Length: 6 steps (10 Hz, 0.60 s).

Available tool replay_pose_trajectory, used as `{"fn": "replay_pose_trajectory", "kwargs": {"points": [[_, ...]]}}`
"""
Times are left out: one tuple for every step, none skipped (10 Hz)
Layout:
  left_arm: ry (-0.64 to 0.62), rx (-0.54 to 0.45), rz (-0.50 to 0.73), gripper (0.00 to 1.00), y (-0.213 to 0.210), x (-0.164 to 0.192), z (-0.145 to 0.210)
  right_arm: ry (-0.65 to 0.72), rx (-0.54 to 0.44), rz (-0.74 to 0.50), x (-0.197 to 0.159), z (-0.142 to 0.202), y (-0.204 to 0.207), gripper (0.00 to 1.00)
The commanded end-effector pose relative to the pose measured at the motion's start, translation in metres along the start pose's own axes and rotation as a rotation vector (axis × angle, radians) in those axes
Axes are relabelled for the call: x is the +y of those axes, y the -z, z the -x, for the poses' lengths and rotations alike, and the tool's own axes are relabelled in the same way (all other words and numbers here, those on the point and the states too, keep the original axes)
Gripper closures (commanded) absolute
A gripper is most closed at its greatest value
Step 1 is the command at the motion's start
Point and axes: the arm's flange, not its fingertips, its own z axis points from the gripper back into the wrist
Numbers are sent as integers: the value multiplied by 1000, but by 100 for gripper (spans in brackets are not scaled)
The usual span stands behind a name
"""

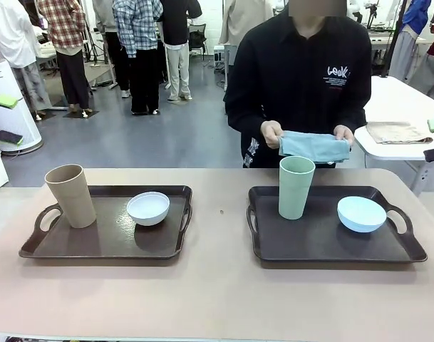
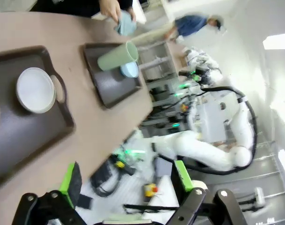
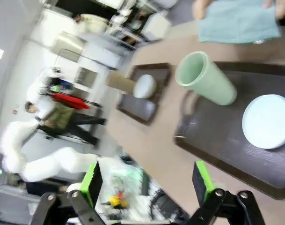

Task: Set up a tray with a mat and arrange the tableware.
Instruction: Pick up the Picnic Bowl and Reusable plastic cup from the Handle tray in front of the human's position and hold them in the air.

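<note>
The left tool [image 2: 126,180] and right tool [image 3: 147,183] gape empty. Ahead of the right, the pale green tumbler [image 3: 208,86] seems light, slick: grasp mid-wall.

Grey floor [image 1: 167,135]; white table [image 1: 396,103] far right; onlookers [image 1: 138,43] behind.

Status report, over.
Left gripper, right gripper: jaws open, empty. Tan tumbler, white bowl on left tray; green tumbler, blue bowl on right tray. Person holds blue mat.

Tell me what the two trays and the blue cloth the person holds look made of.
Left tray and right tray: likely plastic, dark brown, semi-glossy; light reflects off their smooth surface. Blue cloth: soft matte fabric; it folds and sags.
</note>
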Motion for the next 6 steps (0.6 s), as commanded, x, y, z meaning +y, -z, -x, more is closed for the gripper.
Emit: {"fn": "replay_pose_trajectory", "kwargs": {"points": [[370,-48,-267,0,48,-56,-35,-43,135,344,29,-17,-1,0],[533,-20,-343,0,83,-76,-51,-19,243,552,29,-28,12,0],[695,22,-421,0,124,-89,-57,12,336,660,25,-31,32,0],[853,73,-478,0,170,-96,-63,90,448,660,16,-35,55,0],[452,62,-231,0,94,-108,-48,-76,156,474,36,-30,10,0],[452,62,-231,0,94,-108,-48,-76,156,474,36,-30,10,0]]}}
